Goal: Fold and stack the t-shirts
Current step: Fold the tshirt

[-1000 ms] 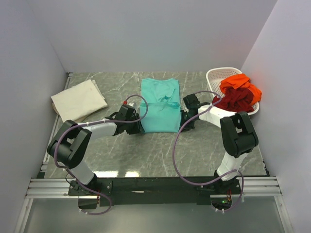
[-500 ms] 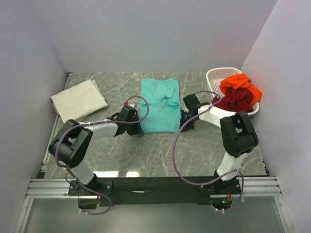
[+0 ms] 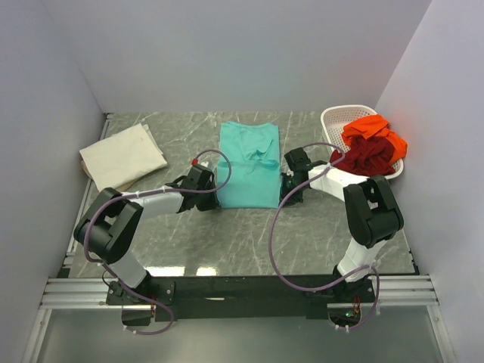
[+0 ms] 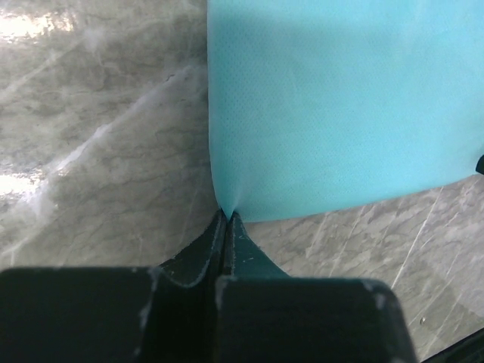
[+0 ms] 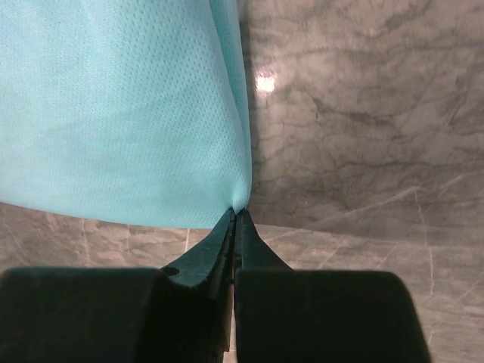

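At the near corners of the teal shirt (image 3: 249, 165), both grippers are closed tight on cloth. Left gripper (image 4: 227, 216): jaws fully together, with the shirt's near-left corner drawn to a point between the tips. Right gripper (image 5: 236, 212): jaws fully together on the near-right corner in the same way. From each pinch the fabric fans out toward 12 o'clock and lies flat on the table (image 3: 227, 234) as a long narrow panel at table centre.

Handling, as judged: the shirt is light, thin knit and fully limp. It will likely sag between the two holds and drag on the surface if carried low. A corner pinch takes in little cloth and may slip. Take hold at the hem corners through all layers, and move both arms together so the near edge keeps taut.

Farther out: a folded cream shirt (image 3: 122, 155) lies at 9 o'clock from the teal one, well apart. Between 2 and 3 o'clock a white basket (image 3: 330, 119) holds an orange shirt (image 3: 372, 128) on a dark red shirt (image 3: 364, 159).
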